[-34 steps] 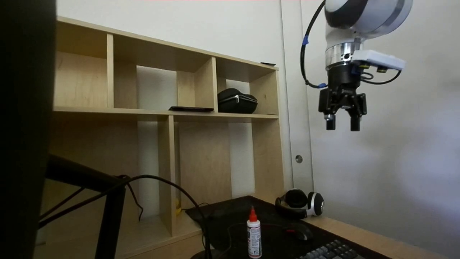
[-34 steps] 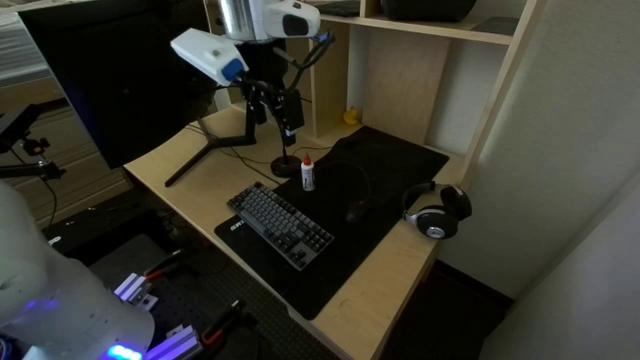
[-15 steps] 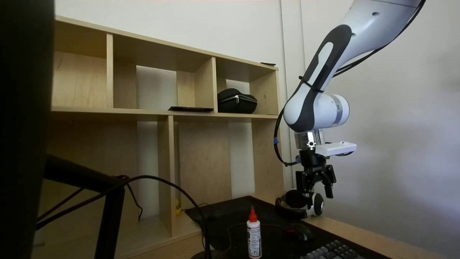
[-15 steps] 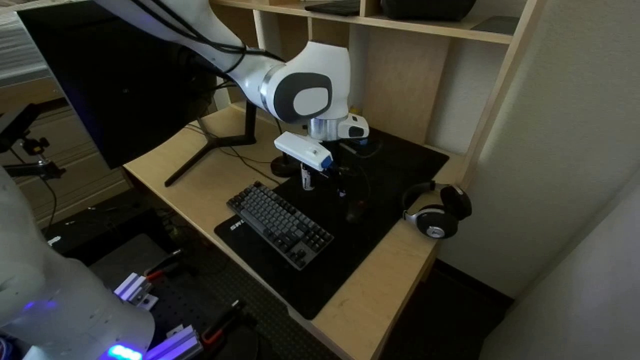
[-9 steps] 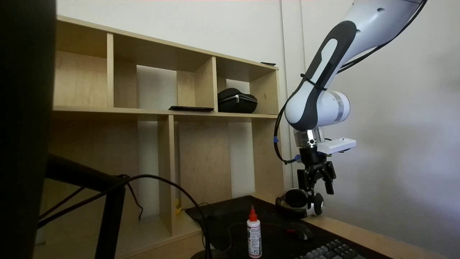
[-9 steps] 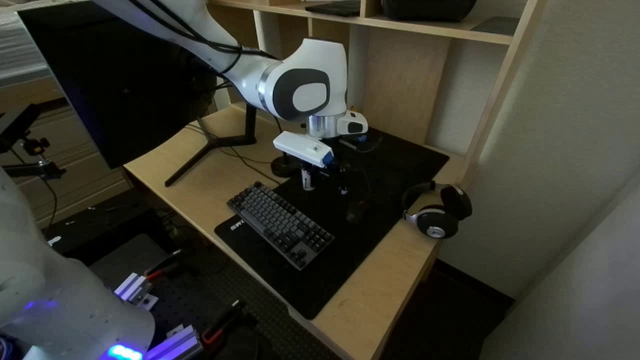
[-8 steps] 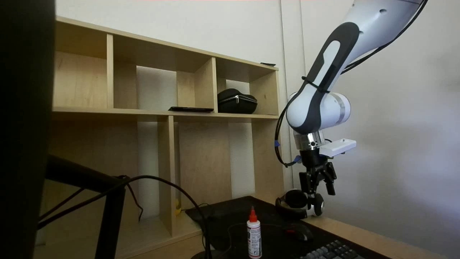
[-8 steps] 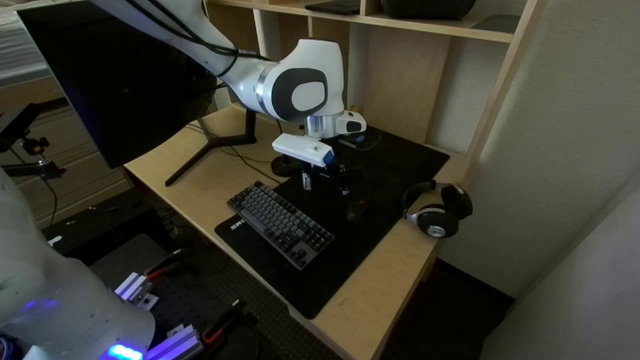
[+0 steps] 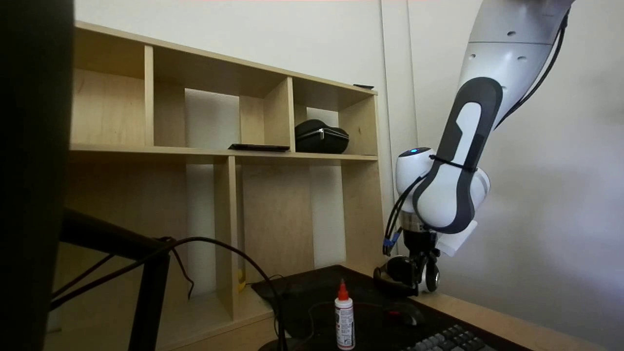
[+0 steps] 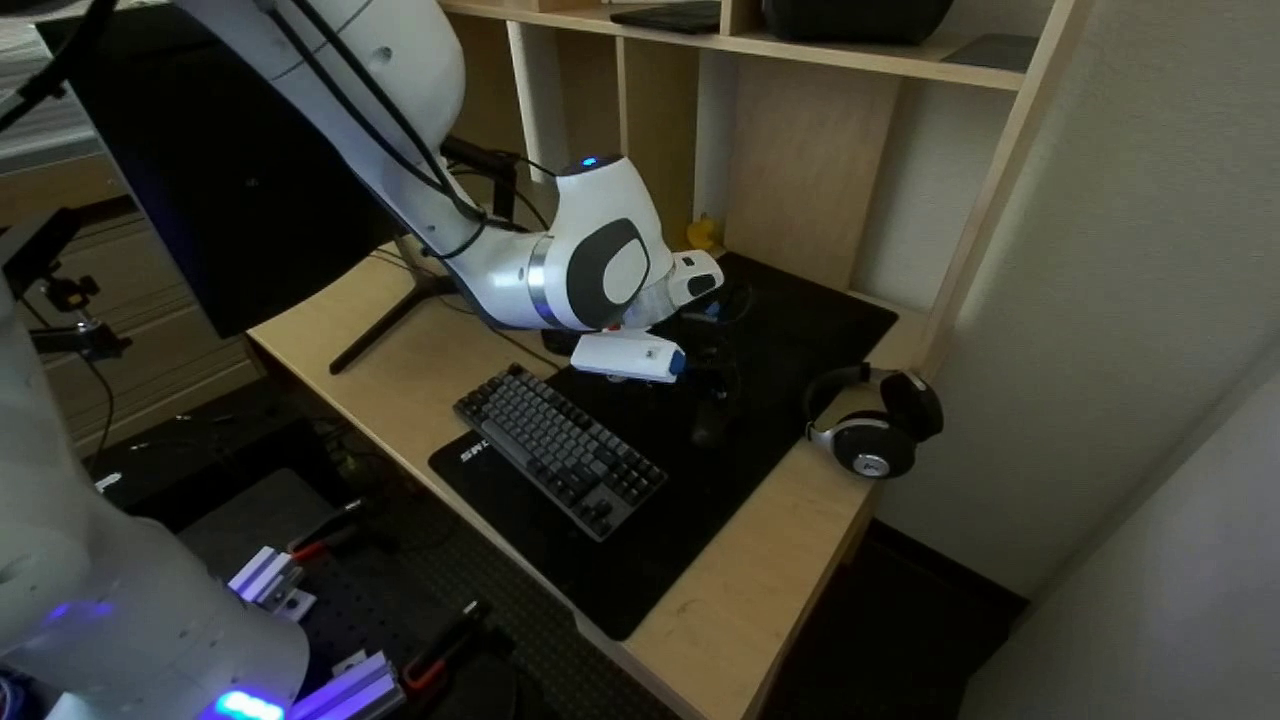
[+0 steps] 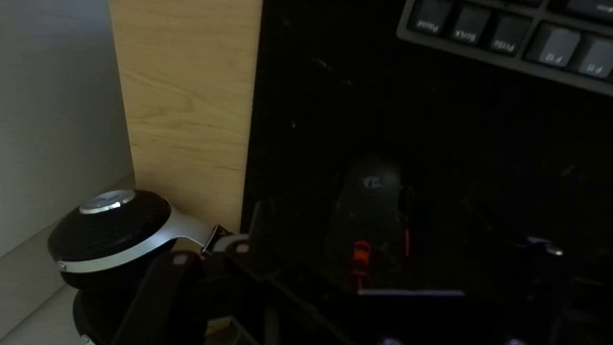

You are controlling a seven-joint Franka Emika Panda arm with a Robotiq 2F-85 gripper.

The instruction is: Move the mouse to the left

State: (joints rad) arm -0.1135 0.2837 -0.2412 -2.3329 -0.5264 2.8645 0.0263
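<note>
The mouse point(image 11: 368, 206) is dark, with a red-lit wheel and a red side strip. It lies on the black desk mat point(image 10: 640, 560) and shows in both exterior views point(image 9: 405, 314) point(image 10: 710, 425), right of the keyboard in one and left of it in the other. My gripper point(image 9: 419, 282) is low over the mat, tilted, and in line with the headphones in that view. In an exterior view my gripper point(image 10: 715, 375) is dark against the mat, just beyond the mouse. In the wrist view the fingers stand apart to either side of the mouse, open and holding nothing. They do not touch it.
Headphones point(image 10: 870, 440) lie at the mat's edge near the wall. A keyboard point(image 10: 560, 450) lies on the mat. A white bottle with a red cap point(image 9: 344, 321) stands on the mat. A monitor point(image 10: 230, 180) and a wooden shelf point(image 9: 224, 153) border the desk.
My arm has come down from high above the desk to low over the mat by the mouse, and the wrist has tilted. The mouse has not visibly moved.
</note>
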